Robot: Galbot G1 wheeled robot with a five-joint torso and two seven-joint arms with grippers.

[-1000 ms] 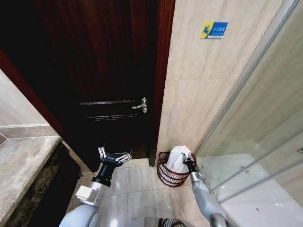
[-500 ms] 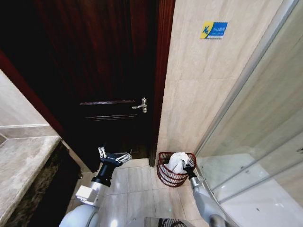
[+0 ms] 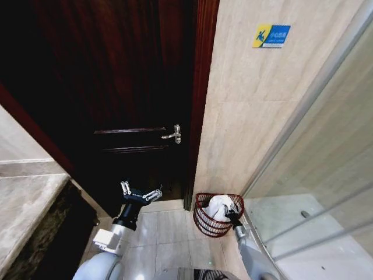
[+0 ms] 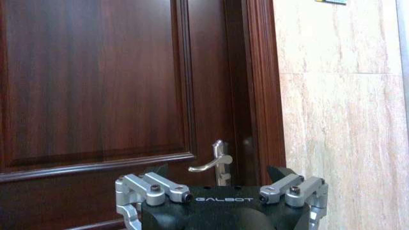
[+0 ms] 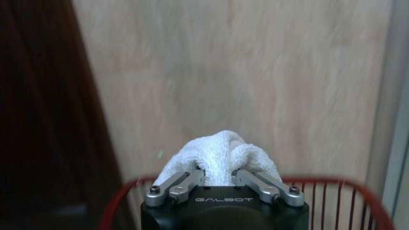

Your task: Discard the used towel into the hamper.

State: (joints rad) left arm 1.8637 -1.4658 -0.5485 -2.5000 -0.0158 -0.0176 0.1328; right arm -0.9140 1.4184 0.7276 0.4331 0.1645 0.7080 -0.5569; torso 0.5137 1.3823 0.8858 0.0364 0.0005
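1. The right gripper (image 3: 231,213) sits at the near rim of the hamper (image 3: 205,220), its fingers (image 5: 182,186) closed on a bunch of the white towel (image 5: 217,152).
2. The towel already lies mostly inside the hamper, which stands on the floor in the corner between the door (image 3: 116,87) frame and the glass screen (image 3: 326,192) (part of the cloth rises a little above the rim).
3. To finish well, the fingers should probably spread while the gripper is over the basket's middle, and the arm should lift straight up so that no fold catches and drags out.
4. The left gripper (image 3: 140,192) hangs idle, spread wide, in front of the door.
5. Count: one towel, one hamper, two grippers, one door handle (image 3: 173,134).
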